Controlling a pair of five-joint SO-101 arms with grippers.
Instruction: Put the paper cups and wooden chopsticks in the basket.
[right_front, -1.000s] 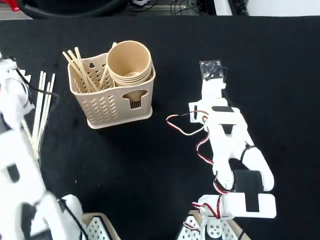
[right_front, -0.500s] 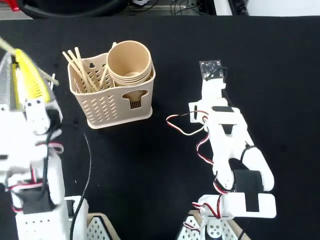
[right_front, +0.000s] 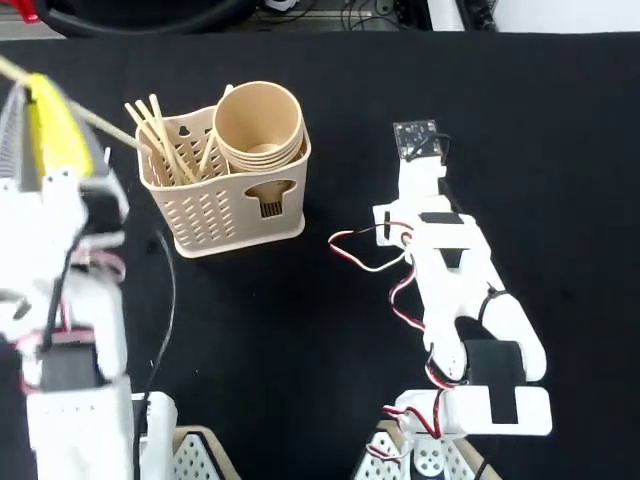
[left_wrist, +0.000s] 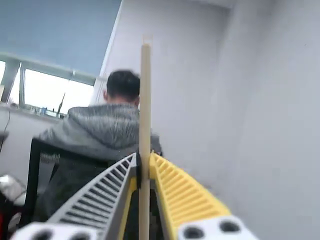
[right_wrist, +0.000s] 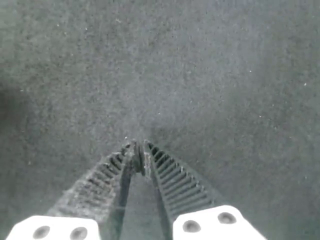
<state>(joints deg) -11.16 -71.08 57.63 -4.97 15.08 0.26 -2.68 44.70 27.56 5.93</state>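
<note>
Chopstick (left_wrist: 145, 100) between left jaws, near basket (right_front: 215, 215)

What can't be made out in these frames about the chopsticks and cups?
- Number of sticks in the left end effector: the left wrist view shows the chopstick edge-on, so another could hide behind it.
- Chopstick's outer end: cut off by the high view's left edge.
- Number of paper cups: nested, the basket wall hides the lower ones.
- Table beneath the left arm: covered in the high view.
</note>
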